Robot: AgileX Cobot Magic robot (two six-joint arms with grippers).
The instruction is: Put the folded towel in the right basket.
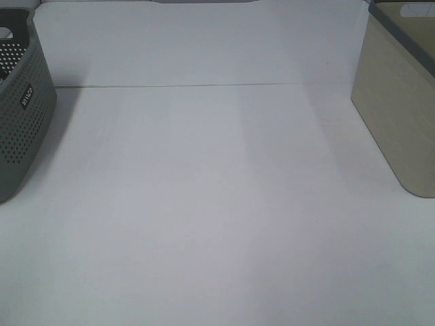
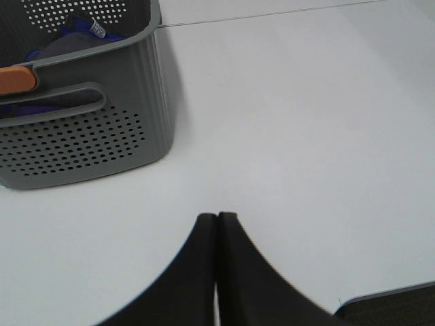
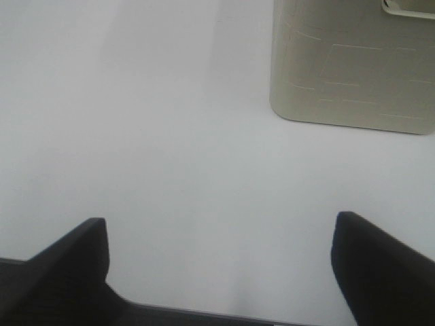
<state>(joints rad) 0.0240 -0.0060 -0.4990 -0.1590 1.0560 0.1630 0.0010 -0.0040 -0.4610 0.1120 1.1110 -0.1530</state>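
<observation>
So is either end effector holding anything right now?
No. The left end effector is shut on nothing; the right end effector is open over bare table.

The left end effector (image 2: 217, 221), its black tips pressed together, hangs over the white bench (image 2: 306, 136) near a grey perforated basket (image 2: 88, 136) holding blue cloth (image 2: 88, 30).

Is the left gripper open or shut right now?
Shut. In the left wrist view the left gripper has its jaws pressed together with nothing between them, above the bare white table beside the grey basket.
</observation>
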